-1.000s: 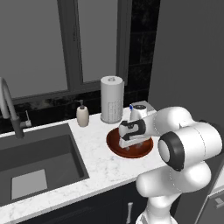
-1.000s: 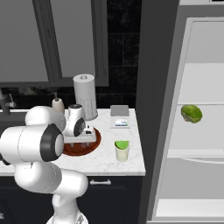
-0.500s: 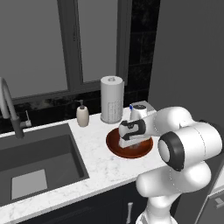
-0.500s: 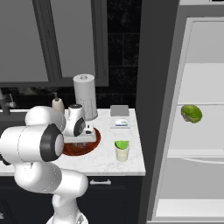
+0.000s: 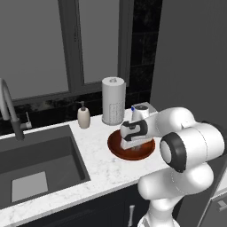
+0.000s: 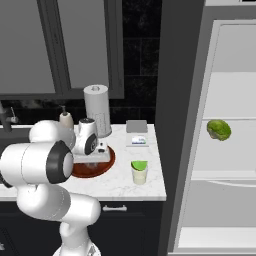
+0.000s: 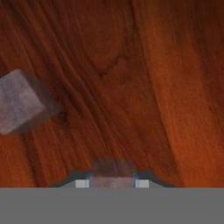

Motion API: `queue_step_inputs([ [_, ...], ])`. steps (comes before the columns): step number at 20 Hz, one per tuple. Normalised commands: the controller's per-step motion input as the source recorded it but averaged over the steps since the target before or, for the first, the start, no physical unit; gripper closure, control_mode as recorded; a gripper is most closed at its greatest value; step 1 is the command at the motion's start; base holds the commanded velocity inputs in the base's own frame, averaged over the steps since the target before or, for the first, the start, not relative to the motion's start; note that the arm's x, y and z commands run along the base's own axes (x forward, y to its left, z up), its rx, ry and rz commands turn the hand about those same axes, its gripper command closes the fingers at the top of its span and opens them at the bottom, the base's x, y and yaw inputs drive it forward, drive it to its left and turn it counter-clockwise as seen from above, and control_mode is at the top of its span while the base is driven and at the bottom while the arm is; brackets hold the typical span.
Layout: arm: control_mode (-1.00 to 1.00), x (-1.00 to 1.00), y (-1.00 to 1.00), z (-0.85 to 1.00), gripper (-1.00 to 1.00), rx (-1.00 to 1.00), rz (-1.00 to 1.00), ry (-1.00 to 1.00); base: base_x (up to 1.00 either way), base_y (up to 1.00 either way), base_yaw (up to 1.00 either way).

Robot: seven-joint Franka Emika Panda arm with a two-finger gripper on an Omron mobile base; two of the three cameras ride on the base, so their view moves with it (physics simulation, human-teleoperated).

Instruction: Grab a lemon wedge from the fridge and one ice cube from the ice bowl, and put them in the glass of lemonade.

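The step in hand is the ice pickup. The gripper [image 5: 132,144] is down inside the ice bowl [image 5: 116,148], at the 6 o'clock side of the tall white perforated cylinder [image 5: 113,101] on the counter [image 5: 99,164]. In the hand view the 2 fingertips [image 7: 82,183] sit close together with 1 ice cube [image 7: 112,171] pinched between them, so the claw reads as clenched on that cube. A 2nd cube [image 7: 19,107] lies loose on the wood at 10 o'clock of the held one.

In the right base view the glass of lemonade [image 6: 139,173] stands at 3 o'clock of the bowl, a green wedge already at its rim. The fridge [image 6: 227,150] stands open with a green fruit [image 6: 219,129] on a shelf.

Next, I judge, comes a straight lift clear of the bowl rim, then a short carry toward 3 o'clock over the glass.
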Motion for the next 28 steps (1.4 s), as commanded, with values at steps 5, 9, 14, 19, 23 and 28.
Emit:
queue_step_inputs([
  [5,-1.00,0.00,0.00,0.32,1.00,0.01,0.00,-0.03,0.00,0.00,0.00],
  [9,-1.00,0.00,0.00,0.44,1.00,0.05,0.00,-0.08,0.00,0.00,0.00],
  [14,-1.00,-0.02,0.08,0.26,1.00,0.01,0.00,-0.12,0.00,0.00,0.00],
  [19,-1.00,-0.24,0.44,0.04,1.00,0.01,0.00,-0.22,0.00,0.00,0.00],
  [23,-1.00,-0.21,0.04,0.63,1.00,0.01,-0.01,-0.03,0.00,0.00,0.00],
  [28,-1.00,-0.28,-0.51,0.90,1.00,0.00,-0.16,0.20,0.00,0.00,0.00],
])
